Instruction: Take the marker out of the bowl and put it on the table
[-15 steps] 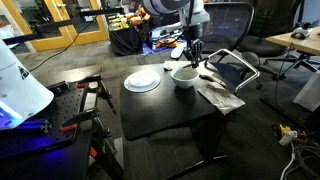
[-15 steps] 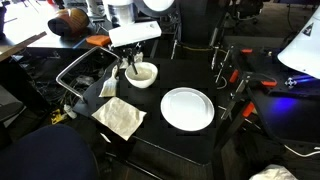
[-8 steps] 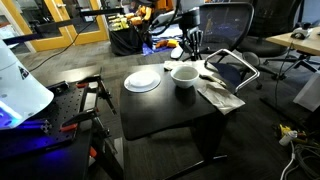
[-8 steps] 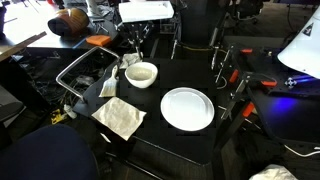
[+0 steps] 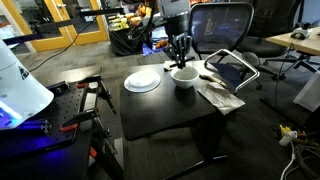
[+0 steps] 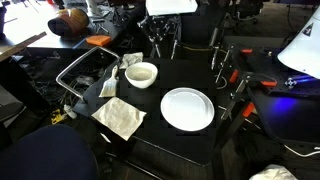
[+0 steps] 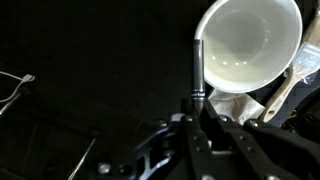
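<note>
Black marker (image 7: 197, 68) pinched in gripper (image 7: 197, 108) beside white bowl (image 7: 250, 45)

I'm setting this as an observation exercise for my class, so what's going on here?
The robot's fingers are shut on the marker, holding it beside the bowl, over the black table. The bowl looks empty, so the marker is out but not yet released. A white plate sits nearby, untouched.

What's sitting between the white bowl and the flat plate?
Nothing! Only bare black table shows between the bowl and the plate, in both exterior views.
</note>
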You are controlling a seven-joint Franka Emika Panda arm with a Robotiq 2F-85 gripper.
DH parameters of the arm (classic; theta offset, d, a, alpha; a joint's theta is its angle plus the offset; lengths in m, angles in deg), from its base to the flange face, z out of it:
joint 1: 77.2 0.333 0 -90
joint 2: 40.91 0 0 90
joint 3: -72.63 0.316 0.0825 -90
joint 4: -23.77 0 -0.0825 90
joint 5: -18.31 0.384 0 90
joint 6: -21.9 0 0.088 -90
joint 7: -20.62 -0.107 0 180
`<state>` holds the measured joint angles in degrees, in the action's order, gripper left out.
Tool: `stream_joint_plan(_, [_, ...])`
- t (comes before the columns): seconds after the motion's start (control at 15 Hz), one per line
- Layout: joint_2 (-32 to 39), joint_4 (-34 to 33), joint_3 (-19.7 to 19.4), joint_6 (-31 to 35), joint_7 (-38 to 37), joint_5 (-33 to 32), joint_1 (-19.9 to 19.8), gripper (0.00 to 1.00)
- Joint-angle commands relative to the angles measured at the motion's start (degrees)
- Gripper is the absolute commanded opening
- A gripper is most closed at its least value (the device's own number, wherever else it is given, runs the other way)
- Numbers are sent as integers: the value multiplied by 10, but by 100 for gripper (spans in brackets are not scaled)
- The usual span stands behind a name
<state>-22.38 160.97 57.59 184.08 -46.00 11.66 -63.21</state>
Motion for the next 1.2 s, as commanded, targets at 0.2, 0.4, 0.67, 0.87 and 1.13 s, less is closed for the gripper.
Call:
stream_joint_plan(0.2, [-11, 35, 85, -24, 127, 101, -92, 3])
stream_joint_plan(0.4, [8, 27, 97, -49, 155, 138, -104, 3])
stream_joint_plan(0.67, [41, 13, 98, -84, 160, 171, -109, 3])
stream_joint_plan(0.87, [70, 6, 100, -80, 158, 193, -112, 3])
stream_joint_plan(1.13, [107, -6, 101, -52, 155, 221, -113, 3])
